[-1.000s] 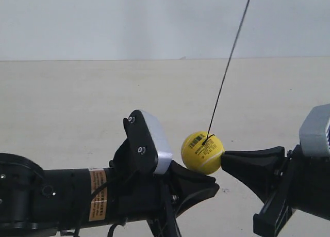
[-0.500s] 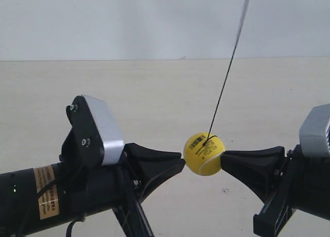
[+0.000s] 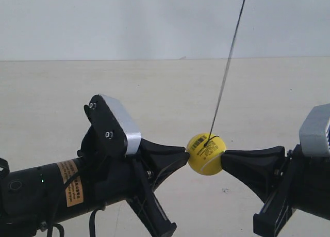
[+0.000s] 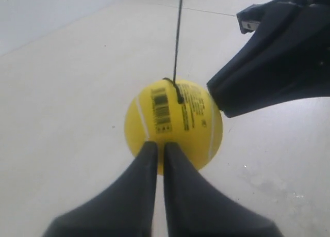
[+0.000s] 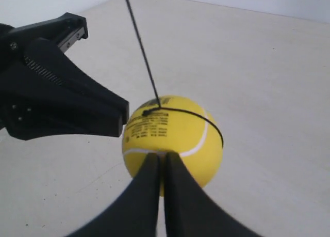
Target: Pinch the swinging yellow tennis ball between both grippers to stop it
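Looking at the yellow tennis ball [image 3: 204, 154] squeezed between both grippers, up off the pale surface [image 3: 154, 92] and hanging on a thin dark string [image 3: 227, 61]. Touched on 2 opposite sides in the exterior view: by the gripper at the exterior view's left [image 3: 181, 152] and by the gripper at the exterior view's right [image 3: 226, 158]. Reads as direct contact on both sides.

Checked the left wrist view next. Found the left gripper [image 4: 160, 148] with its 2 fingers nearly together, just a thin slit between, tips pressed against the near side of the ball [image 4: 174, 124] rather than wrapped around it. Can make out the black barcode [image 4: 161, 107] facing this camera, plus the right gripper [image 4: 220, 98] butting in on the far side, close to the string knot.

Same story from the right wrist view: right gripper [image 5: 161, 158] pinched narrow, only a sliver of gap, tips planted on the ball [image 5: 172, 141] just under a pale seam. Also got the left gripper [image 5: 122, 118] pushing on the opposite side, jaws together as far as visible.

Other bits worth noting: an orange label [image 3: 70, 181] on the arm at the exterior view's left, a silver-grey housing [image 3: 124, 124] above that gripper, a matching one [image 3: 315, 124] at the far edge on the other arm, and a plain pale wall [image 3: 154, 20] behind everything
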Robot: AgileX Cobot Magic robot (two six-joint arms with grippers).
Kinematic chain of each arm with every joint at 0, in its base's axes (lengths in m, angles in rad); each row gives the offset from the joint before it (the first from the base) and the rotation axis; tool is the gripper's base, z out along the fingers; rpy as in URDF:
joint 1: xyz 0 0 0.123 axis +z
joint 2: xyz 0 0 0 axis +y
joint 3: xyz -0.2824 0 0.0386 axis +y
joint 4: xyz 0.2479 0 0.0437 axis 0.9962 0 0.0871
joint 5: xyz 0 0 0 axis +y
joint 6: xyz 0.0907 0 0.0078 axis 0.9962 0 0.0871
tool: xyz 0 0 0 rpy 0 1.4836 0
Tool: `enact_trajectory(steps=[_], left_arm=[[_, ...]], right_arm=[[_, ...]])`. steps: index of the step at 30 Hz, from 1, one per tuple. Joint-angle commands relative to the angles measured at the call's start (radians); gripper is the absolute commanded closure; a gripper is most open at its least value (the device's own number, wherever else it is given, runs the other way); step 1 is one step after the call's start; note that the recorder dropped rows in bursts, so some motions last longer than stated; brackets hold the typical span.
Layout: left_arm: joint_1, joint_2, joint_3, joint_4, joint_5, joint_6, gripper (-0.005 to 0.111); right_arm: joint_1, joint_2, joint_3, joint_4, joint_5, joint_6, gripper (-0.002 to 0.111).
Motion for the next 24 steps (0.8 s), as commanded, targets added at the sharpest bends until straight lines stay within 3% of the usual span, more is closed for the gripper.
enact_trajectory(steps=[1, 15, 24], left_arm=[[-0.001, 0.004, -0.007, -0.011, -0.014, 0.006, 0.102], [-0.001, 0.004, -0.007, -0.011, -0.032, -0.001, 0.102], [-0.001, 0.004, -0.007, -0.007, -0.026, -0.001, 0.102]], right_arm=[[0.001, 0.001, -0.004, 0.005, -0.002, -0.008, 0.108], [0.001, 0.001, -0.004, 0.016, 0.004, -0.029, 0.108], [0.001, 0.001, -0.004, 0.176, 0.074, -0.16, 0.108]])
